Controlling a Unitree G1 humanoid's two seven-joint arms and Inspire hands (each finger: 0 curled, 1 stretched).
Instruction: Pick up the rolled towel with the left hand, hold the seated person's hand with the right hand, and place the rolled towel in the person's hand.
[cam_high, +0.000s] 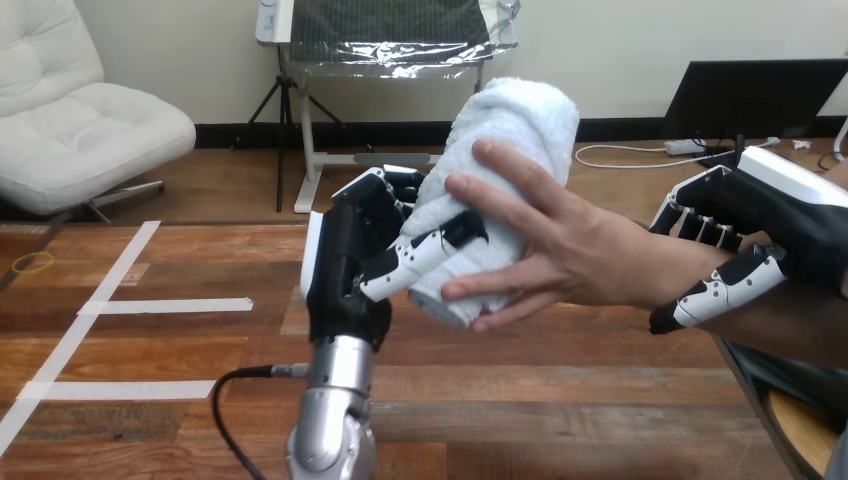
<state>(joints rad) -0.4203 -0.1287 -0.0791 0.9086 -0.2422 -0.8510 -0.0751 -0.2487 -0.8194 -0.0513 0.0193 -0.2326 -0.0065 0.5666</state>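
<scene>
Left hand (345, 265), up at centre-left on its silver forearm (330, 410), is clamped on the rolled towel (510, 130). Its thumb (420, 255) lies across the towel's near face, low down, w/ the other fingers (385, 195) wrapped round the left side. Towel is white terry & stands tilted, top leaning right, most of it sticking up above the fingers.

The person's hand (570, 250) comes in from the right & is on the towel too. Its fingers spread over the near face, just right of the robot thumb's tip, w/ the lowest one hooked under the towel's bottom end.

Right hand (790, 215), far right, is closed round the person's wrist (665, 275): thumb (720, 290) across the near underside, fingers (700, 225) curled over the top behind it. Both robot hands gripping, neither slack.
</scene>
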